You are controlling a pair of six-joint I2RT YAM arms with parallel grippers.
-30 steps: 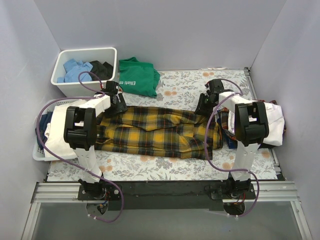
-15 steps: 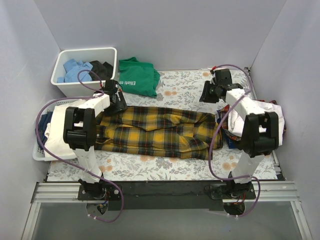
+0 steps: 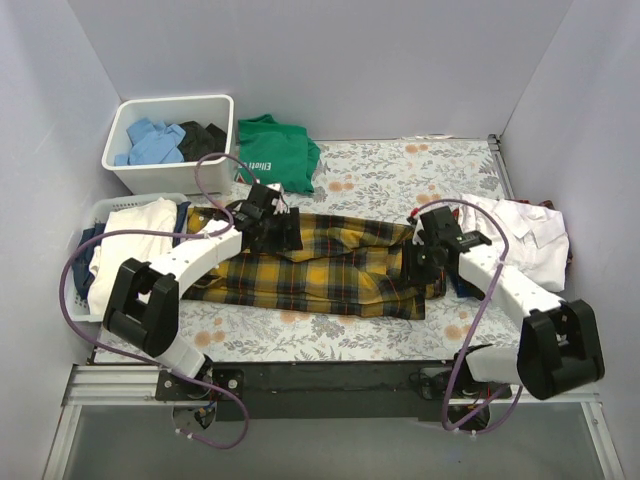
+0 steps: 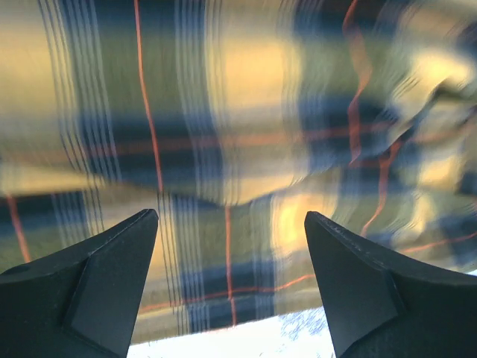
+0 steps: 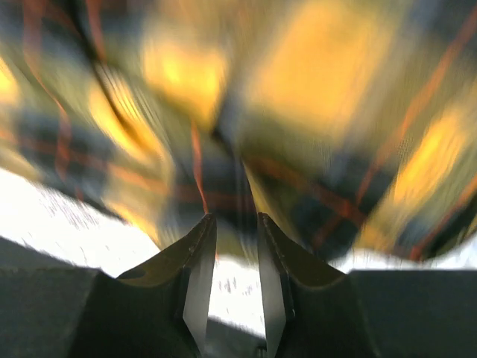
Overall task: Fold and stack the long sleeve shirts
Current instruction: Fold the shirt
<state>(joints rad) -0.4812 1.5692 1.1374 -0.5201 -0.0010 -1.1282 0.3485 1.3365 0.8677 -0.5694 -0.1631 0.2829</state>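
Plaid shirt (image 3: 330, 265) lies as a long strip on bench (image 3: 380, 170), beneath both arms. Left end effector (image 4: 231, 216), fingers wide apart, has shifted over its middle. Right end effector (image 5: 235, 218) is back at its end, nearly together; grip unclear. Cross-fold likely next.

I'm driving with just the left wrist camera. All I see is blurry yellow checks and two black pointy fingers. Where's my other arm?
Observer: The right gripper is at the right end of the same plaid shirt, which lies folded in a long strip. Its fingers are close together, but I can't tell if they are pinching cloth.
Operator: Is there another shirt to fold?
Observer: Yes, a white shirt lies crumpled just past the plaid one's right end.
Operator: Anything behind the checks?
Observer: A green T-shirt lies at the far side, beside a white bin with clothes in it.
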